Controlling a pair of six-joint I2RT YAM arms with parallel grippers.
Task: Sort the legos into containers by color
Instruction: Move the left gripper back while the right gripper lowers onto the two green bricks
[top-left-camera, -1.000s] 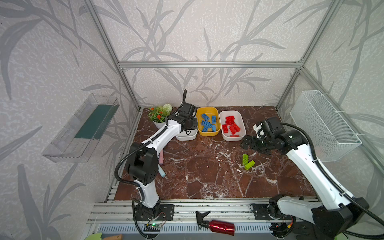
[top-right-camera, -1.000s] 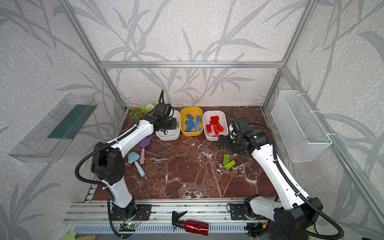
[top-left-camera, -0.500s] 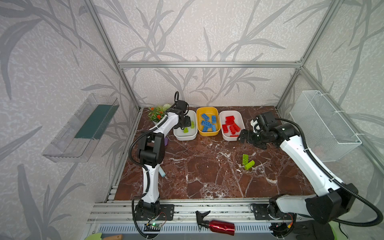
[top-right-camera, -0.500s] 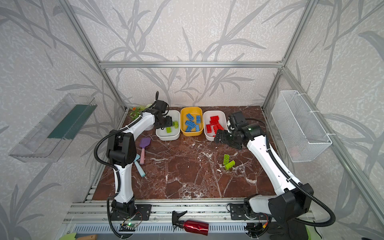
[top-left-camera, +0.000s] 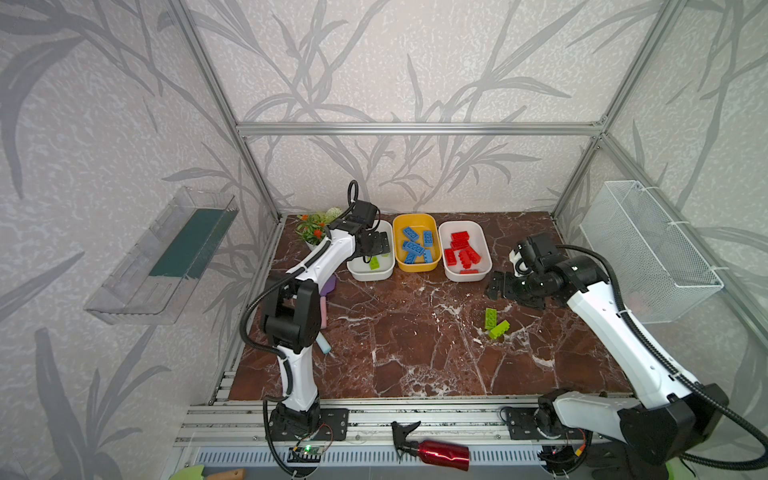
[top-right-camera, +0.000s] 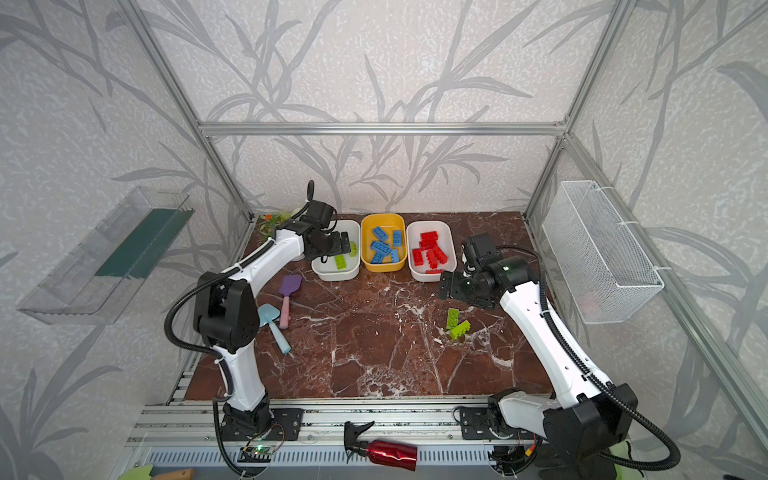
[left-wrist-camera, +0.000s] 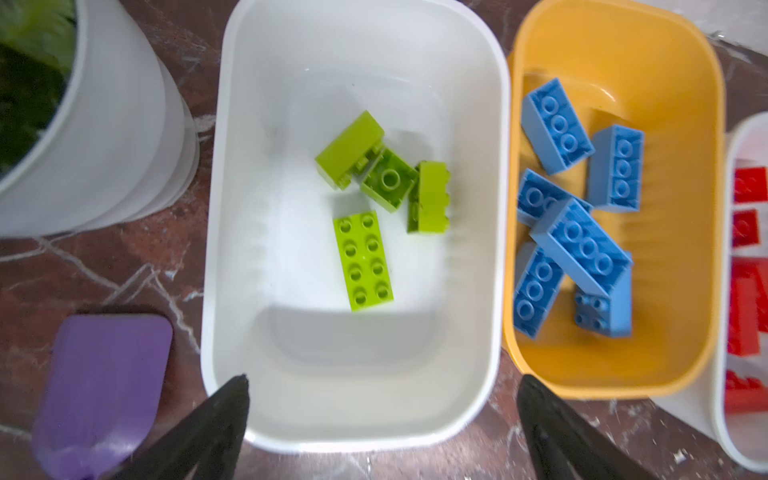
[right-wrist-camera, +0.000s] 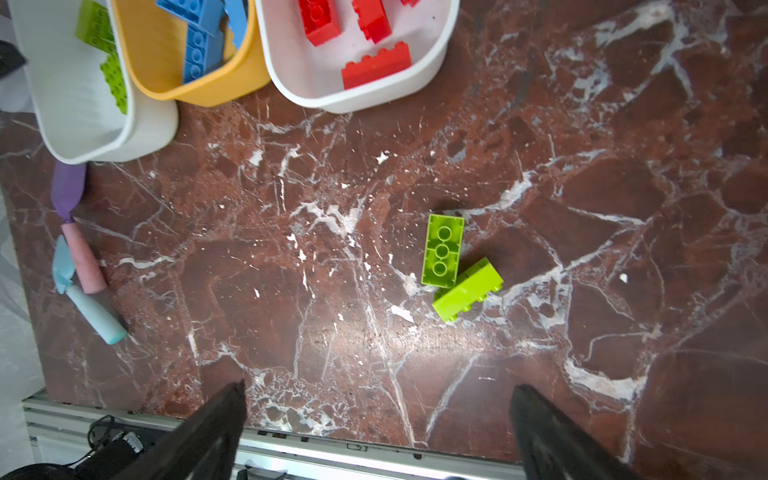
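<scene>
The left gripper (left-wrist-camera: 382, 386) hangs released, jaws wide apart and empty, directly above the white tub (left-wrist-camera: 291, 124) where four green legos (left-wrist-camera: 365, 259) lie. I judge the step in hand is the drop-off into this tub. Blue legos (left-wrist-camera: 582, 245) fill the yellow tub (left-wrist-camera: 685, 187) just beside this gripper, and red legos (top-left-camera: 464, 257) the other white tub (top-left-camera: 464, 277) beyond.

The right gripper (right-wrist-camera: 378, 390) is also spread open and holds nothing. Two loose green legos (right-wrist-camera: 443, 250) lie on the worktop (right-wrist-camera: 291, 249) near it, toward the front edge. The next move, I think, is to descend on one of them, jaws across its narrow sides.

Only the right wrist view shows that the pair touch, one hollow side up and the other on its side. Only the left wrist view lets one count four bricks.
</scene>
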